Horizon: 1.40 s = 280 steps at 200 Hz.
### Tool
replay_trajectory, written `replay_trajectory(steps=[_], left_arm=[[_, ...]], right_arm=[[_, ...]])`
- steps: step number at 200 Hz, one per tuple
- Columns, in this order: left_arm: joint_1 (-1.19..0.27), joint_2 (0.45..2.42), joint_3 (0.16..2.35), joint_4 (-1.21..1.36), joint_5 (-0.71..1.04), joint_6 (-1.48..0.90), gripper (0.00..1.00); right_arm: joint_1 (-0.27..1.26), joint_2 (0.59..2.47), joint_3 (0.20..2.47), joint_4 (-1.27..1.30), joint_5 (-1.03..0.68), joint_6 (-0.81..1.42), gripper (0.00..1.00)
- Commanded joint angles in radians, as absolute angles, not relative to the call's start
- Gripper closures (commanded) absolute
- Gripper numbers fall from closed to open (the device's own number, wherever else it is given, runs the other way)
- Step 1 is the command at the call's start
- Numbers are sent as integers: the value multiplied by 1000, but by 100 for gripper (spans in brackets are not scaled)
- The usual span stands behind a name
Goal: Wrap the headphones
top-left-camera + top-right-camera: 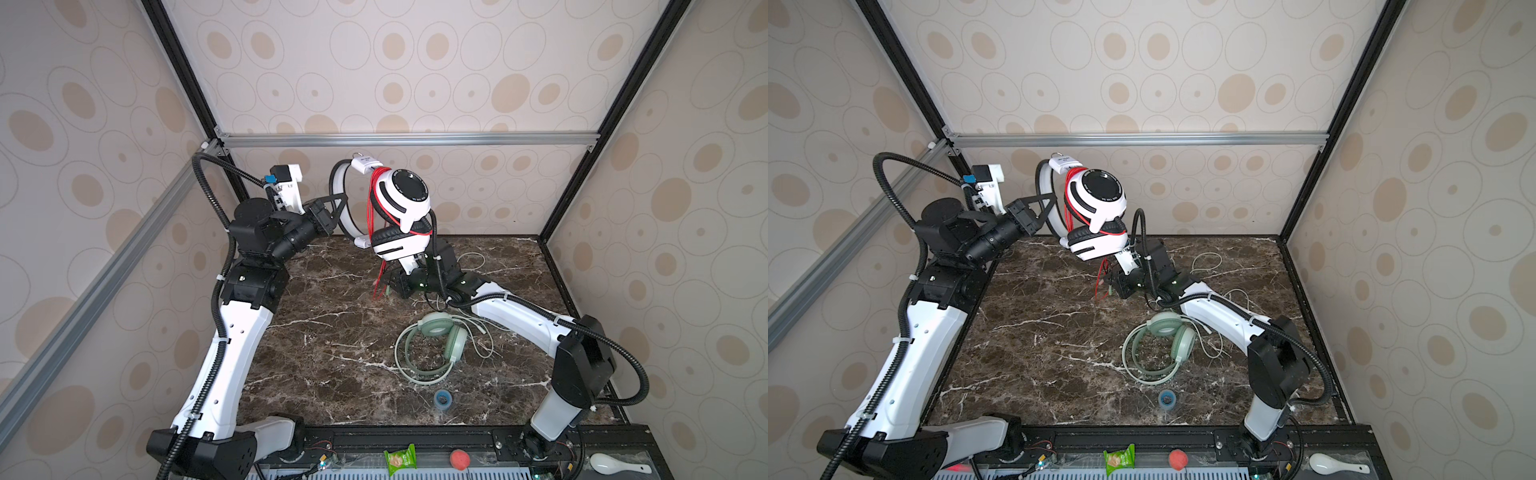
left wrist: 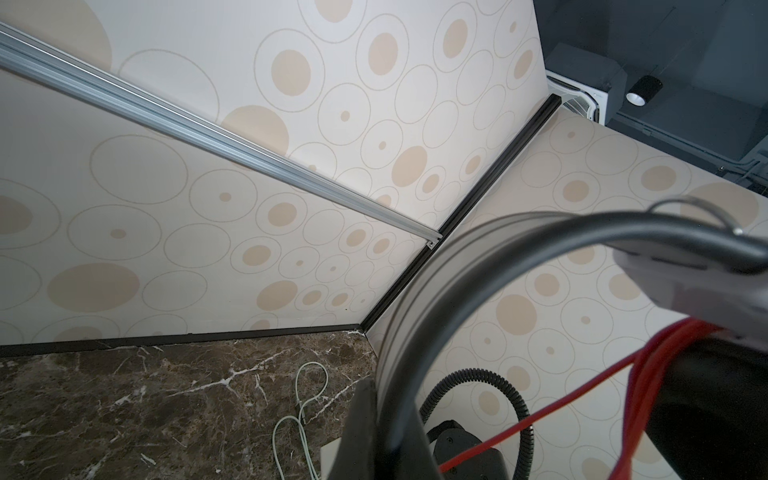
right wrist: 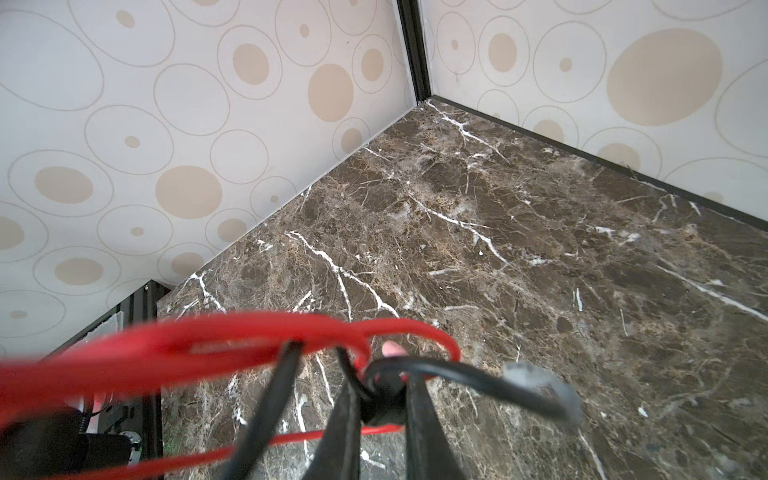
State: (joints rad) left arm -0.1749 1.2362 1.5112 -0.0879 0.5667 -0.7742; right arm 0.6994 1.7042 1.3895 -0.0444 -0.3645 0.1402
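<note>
White-and-black headphones aloft near the back wall, headband clamped in the left gripper, red cable looped over the band and trailing down to the right gripper. Jaws there drawn narrow about the red strands, actual pinch impossible to tell. Mint green headphones flat on the marble tabletop toward the front right, open marble to their left.

Tiny print on white tab, ring txt round black earcup disc, prob. unreadable
</note>
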Motion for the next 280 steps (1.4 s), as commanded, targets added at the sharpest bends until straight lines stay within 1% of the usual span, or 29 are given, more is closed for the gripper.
replay_trajectory(steps=[1, 3, 24, 49, 78, 103, 129, 146, 159, 179, 194, 210, 226, 259, 275, 280], left_arm=[[-170, 1219, 1540, -1, 567, -831, 100], [-170, 1219, 1542, -4, 566, -829, 100], [-170, 1228, 1557, -31, 540, -816, 100], [-169, 1230, 1571, -47, 476, -802, 100], [-145, 1204, 1556, -67, 309, -804, 100], [-83, 1184, 1507, -35, 272, -856, 100], [-57, 1161, 1465, -12, 220, -878, 100], [-48, 1135, 1433, -1, 161, -888, 100], [-43, 1116, 1416, -14, 111, -892, 100], [-24, 1081, 1378, -23, 39, -913, 100], [-6, 1069, 1367, -36, 16, -921, 100], [7, 1056, 1353, -49, -8, -919, 100], [35, 1048, 1333, -35, 5, -924, 100], [76, 1023, 1299, -39, 0, -926, 100], [94, 1012, 1286, -42, -4, -928, 100], [100, 1007, 1280, -40, -5, -930, 100]], right_arm=[[708, 1706, 1409, -35, -357, 123, 99], [709, 1705, 1408, -33, -356, 122, 100], [709, 1690, 1382, -31, -331, 116, 100], [705, 1658, 1299, -21, -306, 123, 100], [684, 1584, 1166, 13, -296, 167, 100], [642, 1504, 1059, 35, -291, 209, 100], [583, 1445, 980, 27, -297, 264, 100], [558, 1421, 955, -24, -261, 291, 100], [526, 1410, 936, -54, -267, 330, 100], [490, 1363, 864, -8, -288, 379, 100], [468, 1327, 837, -22, -277, 392, 100], [435, 1279, 818, -45, -304, 399, 100], [411, 1223, 799, -82, -293, 391, 100], [309, 1108, 735, -68, -356, 426, 100], [286, 1074, 728, -111, -343, 423, 100], [252, 1068, 732, -137, -338, 418, 100]])
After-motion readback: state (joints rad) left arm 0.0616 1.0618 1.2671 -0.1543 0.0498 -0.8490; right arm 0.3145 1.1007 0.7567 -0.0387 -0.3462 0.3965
